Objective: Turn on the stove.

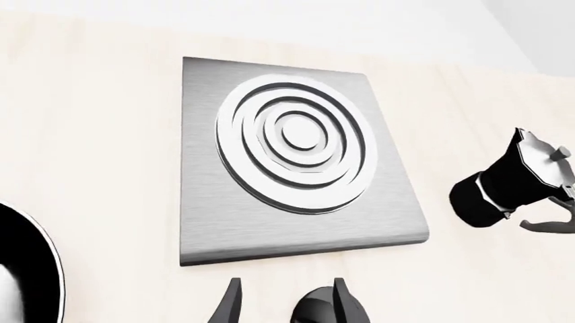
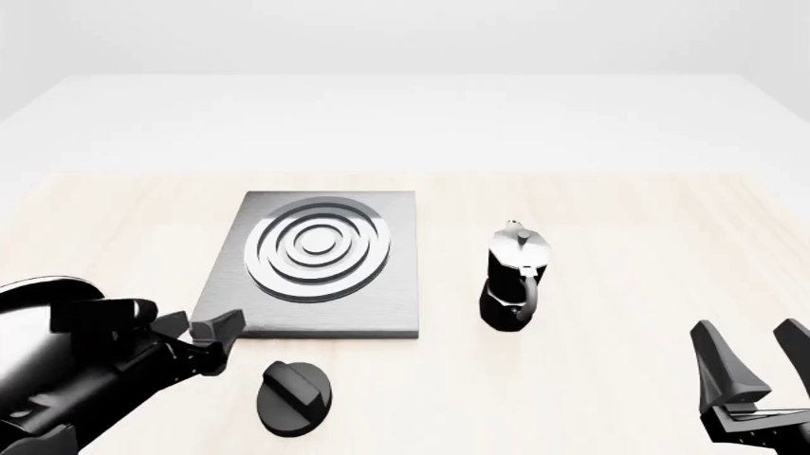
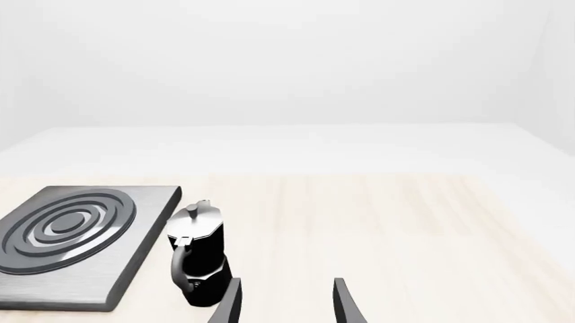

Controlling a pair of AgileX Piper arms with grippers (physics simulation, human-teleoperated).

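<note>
- stove [image 2: 332,265] lies flat mid-worktop, knob [image 2: 295,396] separate, just near of its front edge
- left gripper [image 2: 215,334] hovers beside knob on its left, fingers apart, holding nothing
- right gripper [image 2: 753,365] idle near-right, fingers open, empty
- step: approach to knob; next: straddle its ridge, close, twist
- moka pot [image 2: 513,280] right of stove, clear of path

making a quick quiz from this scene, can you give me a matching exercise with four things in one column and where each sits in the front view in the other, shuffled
Things:
1. stove slab
2. knob
3. moka pot
4. right claw

Places:
A. lower right corner, raised off the table
B. right of the slab, upright
C. centre-left, burner rings on top
D. on the table, near side of the slab

Pairs: 1-C, 2-D, 3-B, 4-A
</note>
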